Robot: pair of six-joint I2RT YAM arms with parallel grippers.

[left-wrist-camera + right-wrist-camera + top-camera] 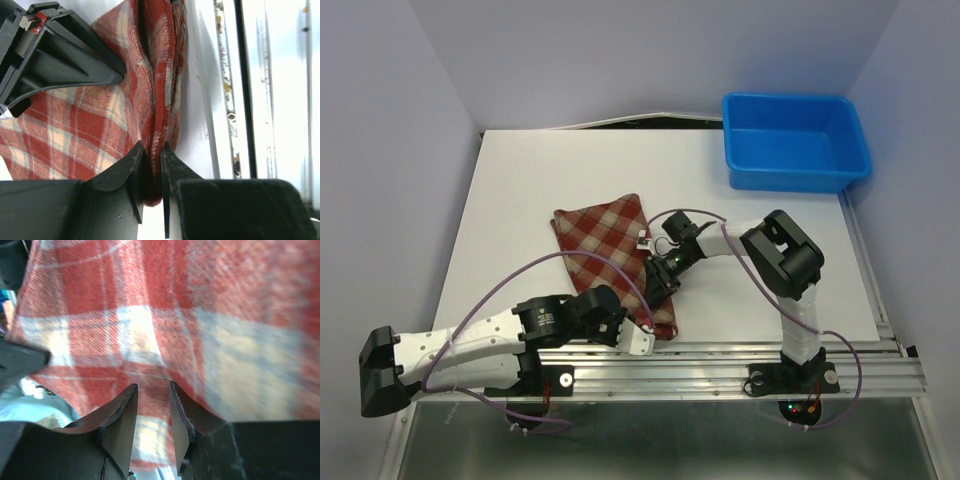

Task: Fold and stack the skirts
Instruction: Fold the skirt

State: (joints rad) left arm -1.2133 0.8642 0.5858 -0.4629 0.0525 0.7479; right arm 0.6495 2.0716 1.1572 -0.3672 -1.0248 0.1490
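One red, dark-red and cream plaid skirt [602, 240] lies partly folded on the white table [520, 190], left of centre. My left gripper [646, 338] is at the skirt's near left corner. In the left wrist view the left gripper [152, 146] is shut on a bunched fold of the skirt [100, 125]. My right gripper [660, 282] is on the skirt's right edge, just beyond the left one. In the right wrist view the skirt [165, 315] fills the frame, and the right gripper [153, 386] has its jaws narrow with cloth between them.
A blue plastic bin [795, 140] stands at the table's far right corner and holds nothing I can see. An aluminium rail [720, 360] runs along the near edge, close beside the left gripper. Purple cables loop over the skirt's near part.
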